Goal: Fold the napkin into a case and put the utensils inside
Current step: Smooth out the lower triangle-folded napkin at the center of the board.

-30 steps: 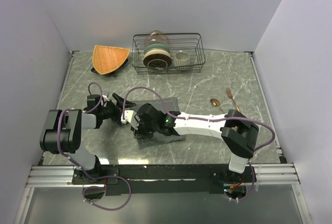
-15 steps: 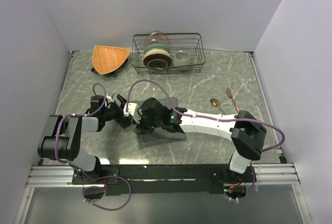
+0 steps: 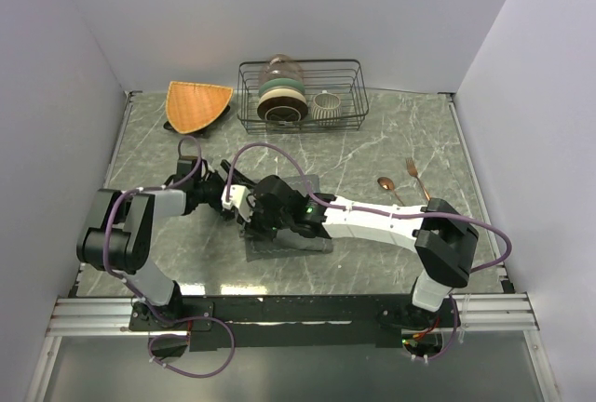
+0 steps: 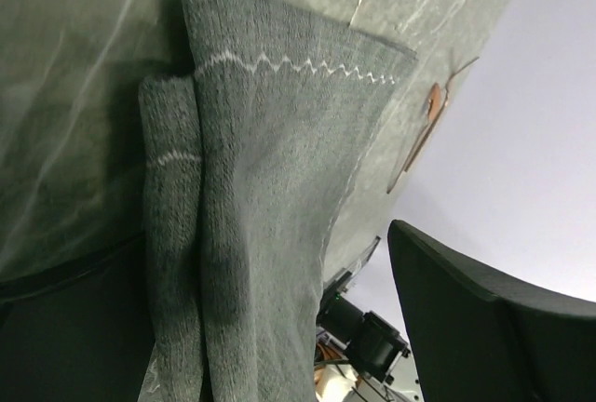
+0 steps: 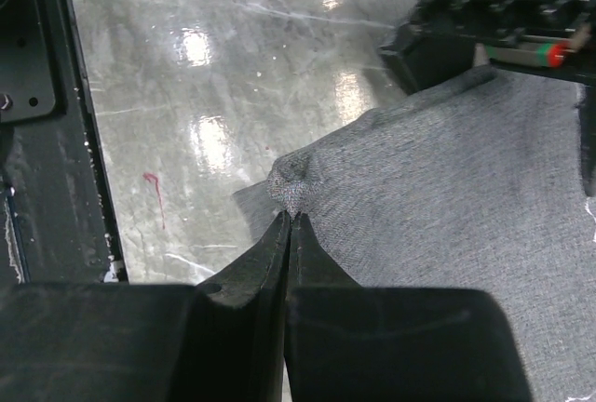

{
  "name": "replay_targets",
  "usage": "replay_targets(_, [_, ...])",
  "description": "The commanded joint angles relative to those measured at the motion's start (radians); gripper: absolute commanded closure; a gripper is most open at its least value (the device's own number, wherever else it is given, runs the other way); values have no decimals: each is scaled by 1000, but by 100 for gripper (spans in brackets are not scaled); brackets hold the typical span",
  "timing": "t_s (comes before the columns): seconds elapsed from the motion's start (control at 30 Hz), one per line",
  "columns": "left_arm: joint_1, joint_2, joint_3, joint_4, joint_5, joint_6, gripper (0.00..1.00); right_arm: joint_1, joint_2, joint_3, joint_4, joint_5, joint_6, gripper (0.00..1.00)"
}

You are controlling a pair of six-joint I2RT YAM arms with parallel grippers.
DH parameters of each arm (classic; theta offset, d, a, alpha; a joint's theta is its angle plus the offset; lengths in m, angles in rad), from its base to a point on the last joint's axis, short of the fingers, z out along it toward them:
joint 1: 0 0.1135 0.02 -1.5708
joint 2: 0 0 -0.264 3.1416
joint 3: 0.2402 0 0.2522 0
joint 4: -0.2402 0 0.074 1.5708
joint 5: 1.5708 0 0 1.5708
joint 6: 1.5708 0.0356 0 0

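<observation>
- Napkin point(image 3: 293, 246): lies partly folded, dark grey, on the marble table point(image 3: 391, 141), close to the front edge and about midway across, with both wrists over it.
- Right gripper point(image 5: 289, 225): clenched tight on a small raised pinch at the cloth's near-left edge; reaches in from the right, across the fabric.
- Left gripper point(image 3: 222, 190): fingers point(image 4: 484, 318) spread wide, grasping nothing; sits at the cloth's left side, with a doubled-over fold and a line of white zigzag stitching lying between them in the left wrist view.
- Utensils point(image 3: 416, 183): a copper spoon point(image 3: 385, 183) and a fork point(image 3: 411, 167), side by side on bare table, right of the cloth, apart from it and outside every fold.
- Wire rack point(image 3: 298, 62): stands at the far edge, holding bowls point(image 3: 279, 100) set on edge and a ribbed white cup point(image 3: 326, 104).
- Orange woven mat point(image 3: 197, 104): rests just left of the rack, also at the far edge.
</observation>
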Motion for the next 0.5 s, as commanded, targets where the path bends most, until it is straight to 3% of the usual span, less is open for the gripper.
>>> replay_targets(0.0, [0,48,38,-139,-144,73,1,2,-44,1,37,-22,5,100])
replay_targets(0.47, [-2,67,47,-142,-153,94,1,19,18,10,37,-56,48,100])
